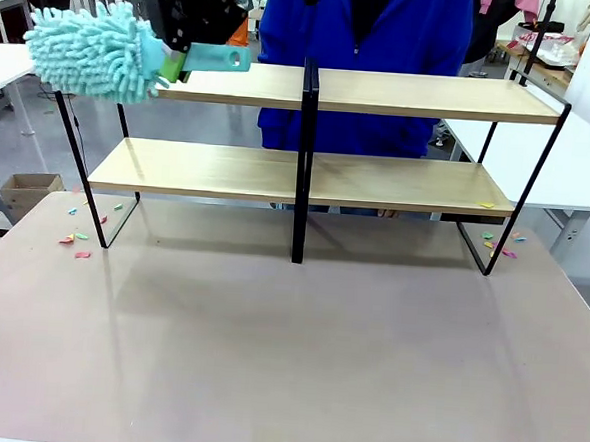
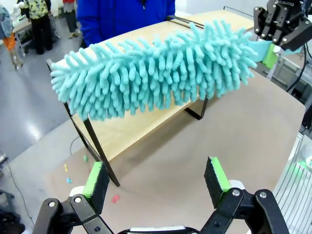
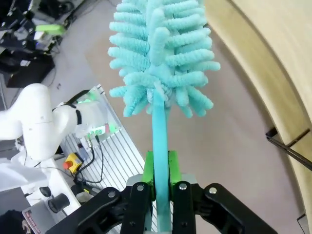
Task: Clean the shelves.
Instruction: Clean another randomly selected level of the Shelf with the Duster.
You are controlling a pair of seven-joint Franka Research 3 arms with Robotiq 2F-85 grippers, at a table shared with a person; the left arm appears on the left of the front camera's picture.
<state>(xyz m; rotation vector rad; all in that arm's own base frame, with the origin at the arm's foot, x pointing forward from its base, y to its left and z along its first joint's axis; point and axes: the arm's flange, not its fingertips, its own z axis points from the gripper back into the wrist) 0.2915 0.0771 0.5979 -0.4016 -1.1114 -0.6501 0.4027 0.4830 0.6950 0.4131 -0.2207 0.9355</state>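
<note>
The shelves stand across the far half of the table: two light-wood boards on a black frame with a central post. A fluffy teal duster hangs at the left end of the upper board, its head reaching past the end. My right gripper is shut on its teal handle. In the right wrist view the right gripper clamps the handle below the duster, with the board to the right. My left gripper is open and empty above the table, facing the duster and the shelves.
Small coloured paper scraps lie on the table by the left leg and by the right leg; a yellow scrap rests on the lower board. A person in blue stands behind the shelves. A cardboard box sits on the floor at left.
</note>
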